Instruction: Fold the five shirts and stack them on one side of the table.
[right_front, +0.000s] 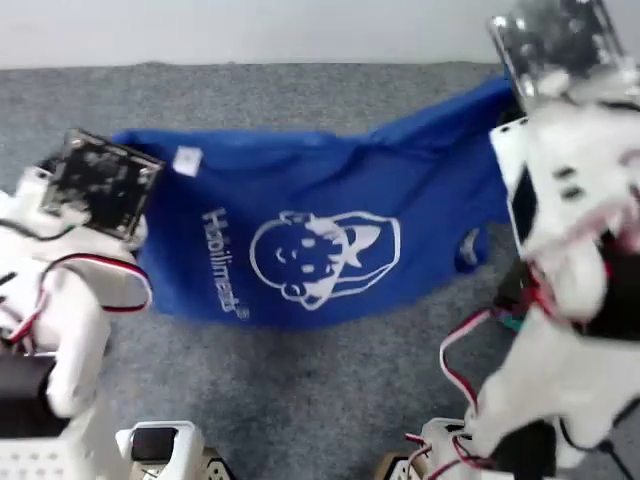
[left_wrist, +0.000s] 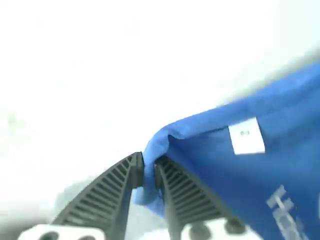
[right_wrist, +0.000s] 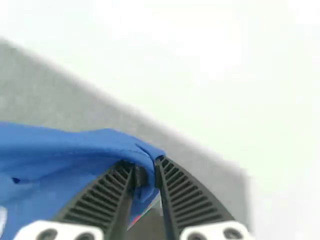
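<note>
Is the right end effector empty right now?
No, the right end effector is shut on a bunched edge of the blue shirt.

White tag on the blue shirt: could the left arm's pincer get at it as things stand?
Probably not right away. The left pincer is shut on an edge of the blue shirt, so it would have to let go first. The white tag lies close by, uncovered.

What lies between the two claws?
The blue shirt spans the whole stretch, as the high view shows. The left claw pinches one edge and the right claw the other, as each wrist view shows.
</note>
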